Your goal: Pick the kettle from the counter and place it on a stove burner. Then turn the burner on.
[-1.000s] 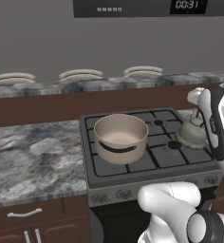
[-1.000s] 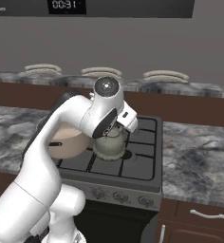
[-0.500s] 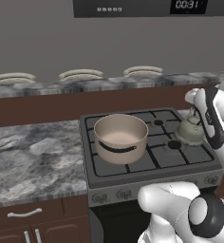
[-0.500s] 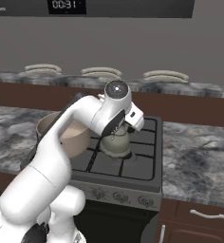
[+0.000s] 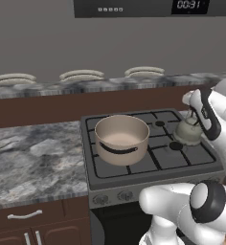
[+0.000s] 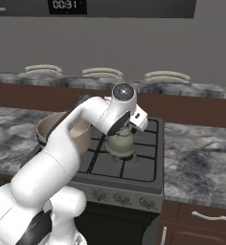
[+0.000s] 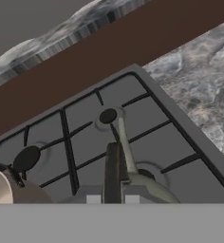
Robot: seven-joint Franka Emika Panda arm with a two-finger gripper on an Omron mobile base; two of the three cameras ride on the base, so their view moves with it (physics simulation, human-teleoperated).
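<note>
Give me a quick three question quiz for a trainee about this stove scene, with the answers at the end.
1. True or false: the kettle is still on the counter.
2. Multiple choice: what sits on the front left of the cooktop in the left base view? A) a stack of plates B) the tan pot C) a frying pan
3. Fill in: beyond the ledge behind the stove stand three ____.

Key
1. False; it is over the right-hand burners, with the hand around its handle. Whether it rests on the grate cannot be told.
2. B
3. stools
</note>
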